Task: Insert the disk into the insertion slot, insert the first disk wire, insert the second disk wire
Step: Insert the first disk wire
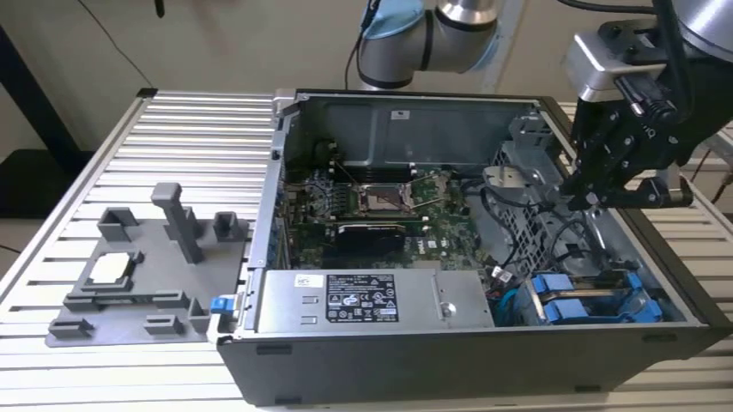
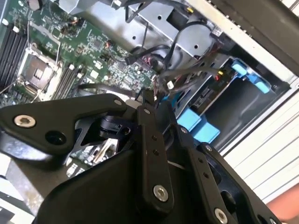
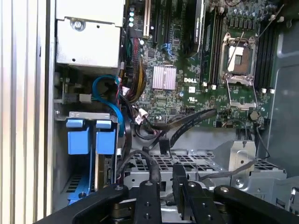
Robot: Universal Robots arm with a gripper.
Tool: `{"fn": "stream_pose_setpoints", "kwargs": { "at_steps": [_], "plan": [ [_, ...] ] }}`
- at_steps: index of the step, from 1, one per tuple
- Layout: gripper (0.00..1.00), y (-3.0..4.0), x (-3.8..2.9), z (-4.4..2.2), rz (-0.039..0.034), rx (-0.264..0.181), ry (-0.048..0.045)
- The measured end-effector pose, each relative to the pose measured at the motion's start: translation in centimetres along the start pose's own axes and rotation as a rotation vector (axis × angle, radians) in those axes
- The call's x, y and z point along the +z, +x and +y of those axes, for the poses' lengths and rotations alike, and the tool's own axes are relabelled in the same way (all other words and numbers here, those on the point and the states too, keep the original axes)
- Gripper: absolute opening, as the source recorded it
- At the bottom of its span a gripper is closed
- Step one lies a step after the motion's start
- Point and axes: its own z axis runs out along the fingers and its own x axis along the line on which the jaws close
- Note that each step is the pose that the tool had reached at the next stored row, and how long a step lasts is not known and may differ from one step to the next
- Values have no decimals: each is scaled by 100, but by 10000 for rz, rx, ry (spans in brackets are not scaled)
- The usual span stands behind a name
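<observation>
In the exterior view, an open computer case (image 1: 458, 360) lies on a slatted metal table (image 1: 195, 137), with a grey plastic fixture (image 1: 137, 266) beside it on the exterior view's left. Inside the case are a green circuit board (image 1: 378, 206) and a boxy power supply (image 1: 366, 300). Just beside the power supply, towards the exterior view's right, two blue carriers (image 1: 567, 300) sit side by side in the drive bay. The disk must be in one of them, but I cannot tell which. The gripper (image 1: 590, 199) hangs over the case's far right part, above a tangle of black cables (image 1: 550, 236) and well above the carriers. In the second wrist view, the gripper (image 2: 152, 100) points at a knot of cables and small plugs (image 2: 161, 84), with the carriers (image 2: 196, 123) just beyond. Whether it grips a cable there I cannot tell. In the first wrist view, the gripper (image 3: 166, 182) sits over a perforated metal cage (image 3: 205, 163), a black cable (image 3: 152, 163) curving by it. The carriers (image 3: 91, 137) stand in their bay under a looping blue cable (image 3: 105, 88).
</observation>
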Motion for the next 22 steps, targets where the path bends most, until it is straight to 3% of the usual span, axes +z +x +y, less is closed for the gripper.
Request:
{"fn": "stream_pose_setpoints", "kwargs": {
  "at_steps": [3,6,9,15,18,22],
  "plan": [
    [27,17,-6,78,-1,-49,-2],
    [27,68,-17,113,-10,-101,-8],
    [27,77,-7,142,-39,-168,-15],
    [27,82,28,178,-140,-400,-41],
    [27,85,30,187,-265,-492,-45],
    [27,98,3,190,-312,-522,-45]
  ]
}}
